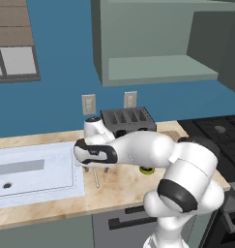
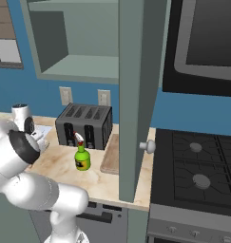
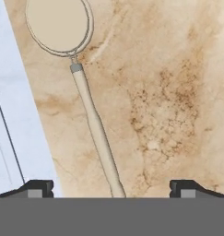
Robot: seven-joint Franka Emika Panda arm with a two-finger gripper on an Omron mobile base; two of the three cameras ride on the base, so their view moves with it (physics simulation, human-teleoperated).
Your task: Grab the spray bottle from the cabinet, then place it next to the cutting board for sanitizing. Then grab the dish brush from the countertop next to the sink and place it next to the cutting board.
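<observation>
Two steps make this task, and the second is in hand: the bottle [image 2: 81,156] already stands by the board [image 2: 110,155] at center of the right base view. The brush [image 3: 81,87] lies on the countertop [image 3: 168,92] beside the sink [image 3: 16,138], its handle running from upper left to bottom center of the hand view, between the wide-open, empty gripper [image 3: 111,188]. Next, I think, the gripper must lower around the handle and close.

You're looking at a simulated home kitchen: marbled countertop [image 1: 124,186] with a sink [image 1: 32,169], toaster [image 2: 83,126] under wall outlets [image 1: 88,104]. You've also got a stove [image 2: 197,175] alongside and an open wall cabinet [image 1: 157,43] above.
</observation>
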